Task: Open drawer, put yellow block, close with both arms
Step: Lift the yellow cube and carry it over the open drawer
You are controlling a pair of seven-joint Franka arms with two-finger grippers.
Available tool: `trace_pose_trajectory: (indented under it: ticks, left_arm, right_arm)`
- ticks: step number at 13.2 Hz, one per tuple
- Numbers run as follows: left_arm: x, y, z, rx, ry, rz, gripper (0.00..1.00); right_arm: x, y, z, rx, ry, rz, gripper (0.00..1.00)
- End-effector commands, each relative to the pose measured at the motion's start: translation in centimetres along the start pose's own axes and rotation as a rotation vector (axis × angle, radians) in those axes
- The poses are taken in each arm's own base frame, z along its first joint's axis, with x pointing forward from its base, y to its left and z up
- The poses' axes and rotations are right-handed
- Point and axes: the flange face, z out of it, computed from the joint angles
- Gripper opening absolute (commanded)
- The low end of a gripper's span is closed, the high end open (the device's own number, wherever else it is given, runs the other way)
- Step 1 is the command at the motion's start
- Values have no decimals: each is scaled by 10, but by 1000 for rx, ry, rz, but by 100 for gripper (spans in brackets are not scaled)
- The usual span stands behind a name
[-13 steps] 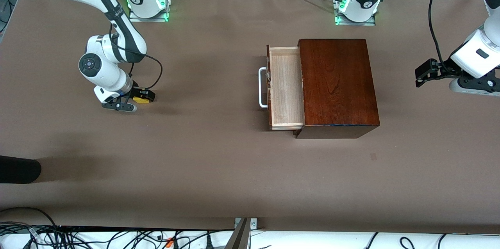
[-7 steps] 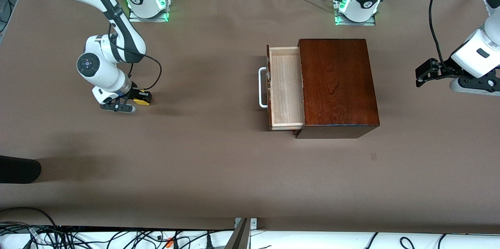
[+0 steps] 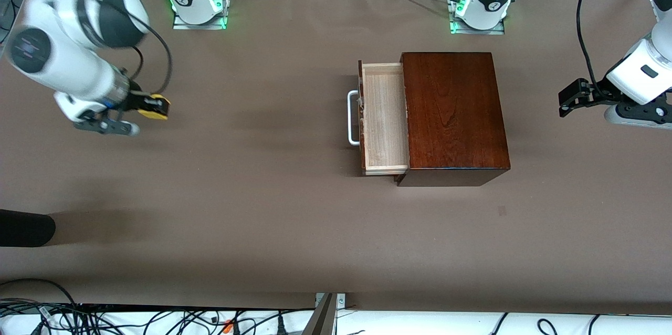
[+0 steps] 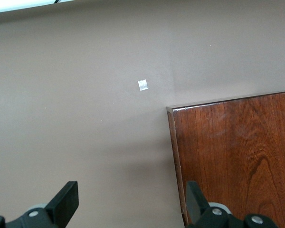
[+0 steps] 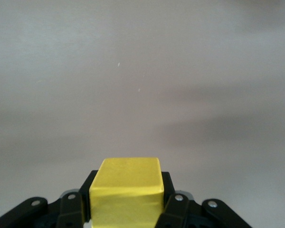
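**Yellow block held aloft by right gripper; drawer open and bare**

The yellow block [image 3: 153,107] is off the table, clamped between the fingers of the right gripper [image 3: 148,109] over the right arm's end of the table, well apart from the drawer. In the right wrist view the block [image 5: 127,194] sits squarely between the two black fingers [image 5: 169,205], which press on its two side faces; the jaws stand only as wide as the block.

The drawer [image 3: 384,117] is pulled partway out of the wooden box [image 3: 454,117], toward the right arm's end of the table. Its pale-wood tray shows nothing inside. The white handle [image 3: 353,117] on its dark front points toward the right arm's end. The box stands on the table [image 3: 273,209] nearer the robots' edge than the front camera's edge, toward the left arm's end.

The left gripper [image 3: 569,100] waits over the left arm's end of the table, apart from the box. In the left wrist view its fingers [image 4: 64,205] stand wide apart with nothing between them, and a corner of the box top [image 4: 237,156] shows below. A small white speck [image 4: 142,85] lies on the table near that corner.

A dark rounded object [image 3: 23,227] juts in at the table edge at the right arm's end, toward the front camera.
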Motion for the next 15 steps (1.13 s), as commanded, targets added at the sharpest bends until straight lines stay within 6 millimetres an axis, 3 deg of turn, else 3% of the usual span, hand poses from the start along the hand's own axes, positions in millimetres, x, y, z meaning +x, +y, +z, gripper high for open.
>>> trace_pose_trajectory:
  ticks: [1, 3, 5, 7, 13, 15]
  left_arm:
    - [0, -3, -6, -7, -4, 20, 100]
    - [0, -3, -6, -7, -4, 20, 100]
    - [0, -3, -5, -7, -6, 20, 100]
    - [0, -3, -6, -7, -4, 18, 100]
    - [0, -3, -5, -7, -6, 18, 100]
    - [0, -3, -5, -7, -7, 18, 100]
  right_arm:
    - [-10, -40, -51, 13, -40, 92, 3]
    - [-34, -90, -66, 36, -52, 232, 3]
    - [-66, -156, -64, 49, -67, 434, 3]
    - [-89, -227, -49, 50, -79, 635, 3]
    - [-115, -406, -9, 144, -104, 1087, 3]
    - [-122, -454, 9, 174, -97, 1196, 3]
